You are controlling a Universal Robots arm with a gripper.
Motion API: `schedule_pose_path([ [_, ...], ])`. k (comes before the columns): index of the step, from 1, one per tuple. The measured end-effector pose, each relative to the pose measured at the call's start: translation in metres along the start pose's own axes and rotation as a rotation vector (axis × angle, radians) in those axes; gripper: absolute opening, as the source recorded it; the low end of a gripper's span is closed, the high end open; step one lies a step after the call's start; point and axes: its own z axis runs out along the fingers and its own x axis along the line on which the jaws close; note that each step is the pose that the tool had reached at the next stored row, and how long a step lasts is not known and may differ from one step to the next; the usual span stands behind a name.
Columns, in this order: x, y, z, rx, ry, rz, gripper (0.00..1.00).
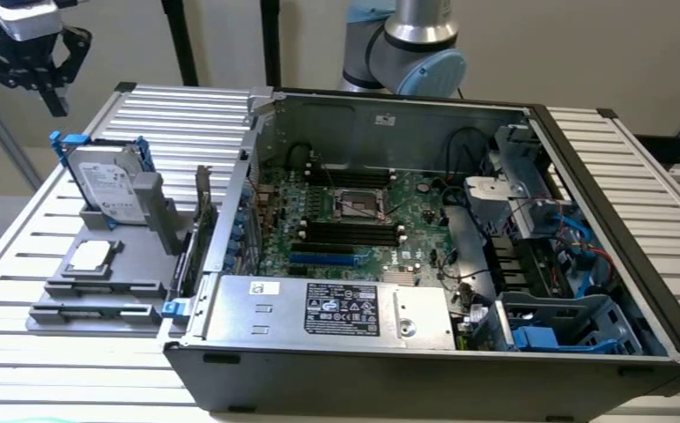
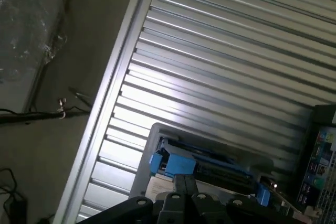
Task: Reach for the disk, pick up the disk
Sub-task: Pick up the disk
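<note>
Exterior view: gripper (image 1: 52, 88) closed, empty, at 11 o'clock of disk (image 1: 111, 185), well apart.
Disk: upright in grey stand (image 1: 129, 264) on worktop (image 1: 188, 110), untouched.

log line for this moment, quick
phase: reach | jaws: shut, empty, above disk, apart | disk: upright in grey holder on slatted table

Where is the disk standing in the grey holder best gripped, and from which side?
Likely across its thin top edge, from above: the disk stands on edge in the grey holder, a post covering its lower face, the blue-bracketed top free.
</note>
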Motion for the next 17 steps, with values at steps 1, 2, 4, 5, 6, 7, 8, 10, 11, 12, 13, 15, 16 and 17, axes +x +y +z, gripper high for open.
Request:
schedule_pose_path([
  [1,0.0,0.0,0.0,-0.0001,0.0006,-0.018,0.11],
  [2,0.0,0.0,0.0,-0.0002,0.0011,-0.037,0.11],
  [4,0.0,0.0,0.0,-0.0004,0.0022,-0.073,0.11],
  [5,0.0,0.0,0.0,-0.0004,0.0028,-0.091,0.11],
  [6,0.0,0.0,0.0,-0.0005,0.0033,-0.109,0.11],
  [7,0.0,0.0,0.0,-0.0006,0.0039,-0.127,0.11],
  [8,0.0,0.0,0.0,-0.0007,0.0044,-0.146,0.11],
  [10,0.0,0.0,0.0,-0.0008,0.0056,-0.182,0.11],
  [11,0.0,0.0,0.0,-0.0009,0.0062,-0.2,0.11],
  [12,0.0,0.0,0.0,-0.001,0.0067,-0.218,0.11],
  [13,0.0,0.0,0.0,-0.0011,0.0073,-0.236,0.11],
  [15,0.0,0.0,0.0,-0.0013,0.0084,-0.272,0.11],
  [16,0.0,0.0,0.0,-0.0013,0.009,-0.29,0.11],
  [17,0.0,0.0,0.0,-0.0015,0.0095,-0.308,0.11],
])
